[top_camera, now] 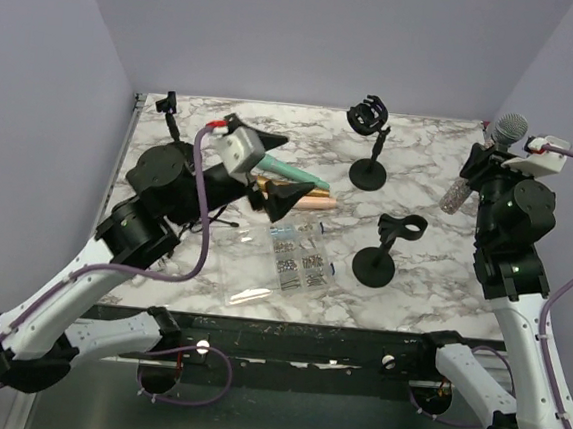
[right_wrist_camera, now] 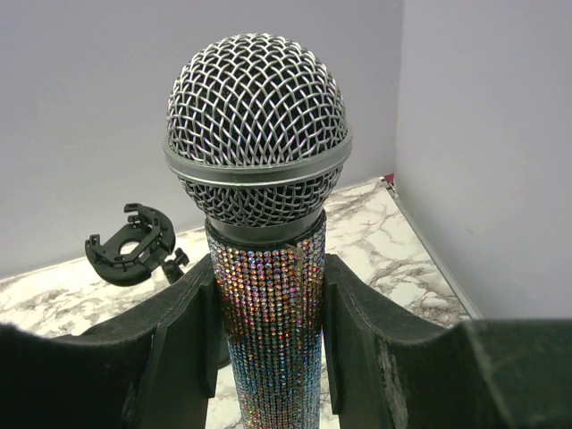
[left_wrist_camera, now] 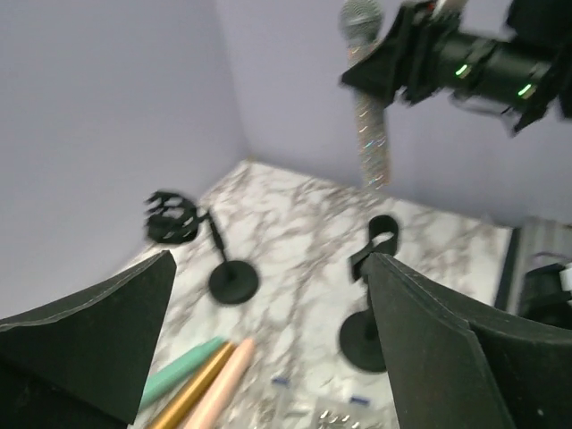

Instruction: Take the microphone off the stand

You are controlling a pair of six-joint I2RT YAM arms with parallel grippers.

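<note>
The microphone [top_camera: 510, 130] is off both stands. In the top view you see it at the far right edge of the table [top_camera: 274, 123], mesh head uppermost, its glittery handle pinched in your right claw [top_camera: 479, 169]. The near stand [top_camera: 384, 248] and the far stand [top_camera: 370, 152] sit on the marble to its left, each with an empty clip. Your left claw [top_camera: 282, 169] hangs spread over the left half of the table, well above a few coloured sticks [top_camera: 309, 181] lying side by side, and it holds nothing. A clear bag of small parts [top_camera: 297, 261] lies nearer to you, between the sticks and the near stand. In the left wrist view your two fingers [left_wrist_camera: 89, 331] stand wide apart at the bottom corners, with marble, the ends of the teal, gold and pink sticks and part of the clear bag between them. Beyond them both stands are upright and well apart. The microphone hangs in the air above and behind the near stand, roughly upright, clear of its ring clip, with your right arm gripping it just below the head. In the right wrist view the microphone fills the middle. Your right fingers [right_wrist_camera: 179, 331] press on either side of the sequined handle, with the mesh head standing above them. The far stand's open clip shows small at the left, behind them.
</note>
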